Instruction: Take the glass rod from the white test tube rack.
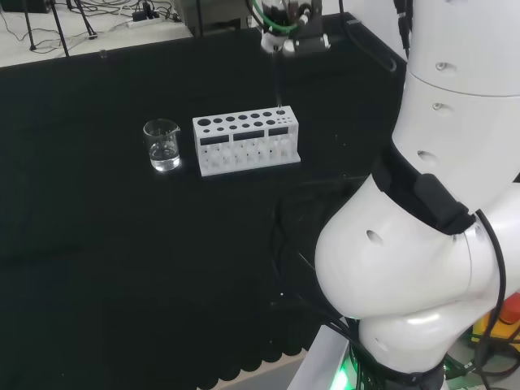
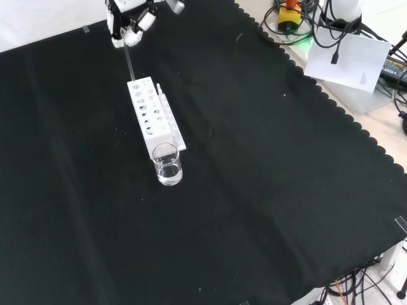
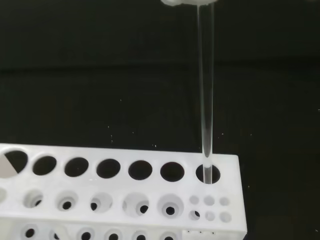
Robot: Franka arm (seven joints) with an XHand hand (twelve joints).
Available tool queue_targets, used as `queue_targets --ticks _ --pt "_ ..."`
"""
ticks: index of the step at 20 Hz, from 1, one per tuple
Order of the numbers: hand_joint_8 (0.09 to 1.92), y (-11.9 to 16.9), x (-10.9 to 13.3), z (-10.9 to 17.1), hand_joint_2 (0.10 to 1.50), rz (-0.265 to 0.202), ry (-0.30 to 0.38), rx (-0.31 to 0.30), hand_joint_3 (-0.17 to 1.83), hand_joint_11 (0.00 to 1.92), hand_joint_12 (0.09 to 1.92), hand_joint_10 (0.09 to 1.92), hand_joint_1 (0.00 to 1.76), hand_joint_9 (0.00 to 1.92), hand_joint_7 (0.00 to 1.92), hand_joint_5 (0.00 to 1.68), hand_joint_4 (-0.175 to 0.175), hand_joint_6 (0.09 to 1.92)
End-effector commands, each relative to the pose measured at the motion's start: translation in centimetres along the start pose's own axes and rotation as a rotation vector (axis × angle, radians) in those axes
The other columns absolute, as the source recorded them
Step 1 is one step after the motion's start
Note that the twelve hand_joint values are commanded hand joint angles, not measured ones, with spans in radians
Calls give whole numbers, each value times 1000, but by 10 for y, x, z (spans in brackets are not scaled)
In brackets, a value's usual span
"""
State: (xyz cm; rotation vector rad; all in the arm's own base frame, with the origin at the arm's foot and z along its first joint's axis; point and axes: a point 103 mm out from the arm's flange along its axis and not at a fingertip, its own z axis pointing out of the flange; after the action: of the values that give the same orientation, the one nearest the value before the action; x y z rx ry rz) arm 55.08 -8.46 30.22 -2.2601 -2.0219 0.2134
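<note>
The white test tube rack point(image 1: 246, 144) stands on the black cloth point(image 1: 122, 268), its long side facing the head view. A clear glass beaker point(image 1: 162, 145) sits just beside the rack's left end in that view; in the front view the beaker point(image 2: 167, 164) stands directly in front of the rack's point(image 2: 154, 119) near end. It does not touch the rack.

The glass rod point(image 3: 206, 100) stands upright with its lower end inside the end hole of the rack's point(image 3: 120, 200) back row, as the wrist view shows. In the head view this is the hole at the rack's far right corner, where the rod point(image 1: 278, 81) rises thin and vertical. In the front view the rod point(image 2: 128, 62) rises from the rack's far end.

The hand point(image 2: 130, 18) is above the rack at the rod's upper end, its fingers curled and pinching the rod's top. In the head view the hand point(image 1: 284, 24) appears at the top edge, directly over the rod.
</note>
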Motion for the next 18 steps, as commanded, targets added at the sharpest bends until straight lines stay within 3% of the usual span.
queue_targets --ticks 1,8,18 --pt "837 -28 3 -58 1092 11 26 -12 -175 1702 429 745 1316 1592 1264 1245 -175 293" --pt "846 -51 17 -103 1094 -9 47 -79 -175 1707 425 737 1316 1599 1260 1239 -175 297" --pt "861 -53 32 -117 1096 -49 38 -102 -175 1709 422 730 1315 1602 1252 1237 -175 298"
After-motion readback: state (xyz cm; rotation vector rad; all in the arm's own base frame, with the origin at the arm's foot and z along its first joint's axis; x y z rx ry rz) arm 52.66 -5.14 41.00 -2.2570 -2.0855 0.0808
